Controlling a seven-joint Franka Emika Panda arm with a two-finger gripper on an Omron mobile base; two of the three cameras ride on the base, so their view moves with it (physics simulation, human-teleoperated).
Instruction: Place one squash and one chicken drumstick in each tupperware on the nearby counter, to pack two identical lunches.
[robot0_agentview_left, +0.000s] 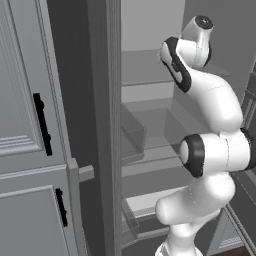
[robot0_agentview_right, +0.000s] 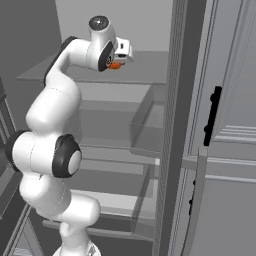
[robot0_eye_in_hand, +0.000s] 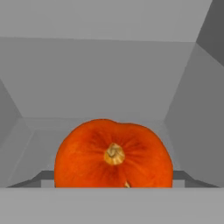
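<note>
- The white jointed arm (robot0_agentview_right: 52, 110) reaches up into an open grey fridge, its hand at an upper grey shelf (robot0_agentview_right: 145, 75); from the right base view a sliver of orange shows just under the wrist
- A round, bright orange squash (robot0_eye_in_hand: 113, 155) with a pale tan stem stub in its middle sits right in front of the hand camera; it rests on the shelf floor, grey walls behind and to either side
- The claw (robot0_agentview_right: 118, 60) is hard up against the squash; the finger tips themselves are hidden low in the hand view, so I cannot tell whether the jaws stand wide around the fruit or have already closed on its flanks; nothing shows it lifted off the shelf
- My guess at the step: taking hold of the first squash, so the packing has barely begun; no tupperware, drumstick or marble counter is to be seen from here
- What could go wrong: the squash is broad and rounded, so jaws closing off-centre could squeeze it out sideways or push it back against the rear wall; a grip on the sloping shoulders rather than the widest part might let it slip on the way out
- Another risk: the shelf space is tight, and a clear plastic door bin (robot0_agentview_right: 142, 132) and the dark edge of the fridge frame (robot0_agentview_right: 172, 125) lie close to the path out; a wide swing could knock the squash loose
</note>
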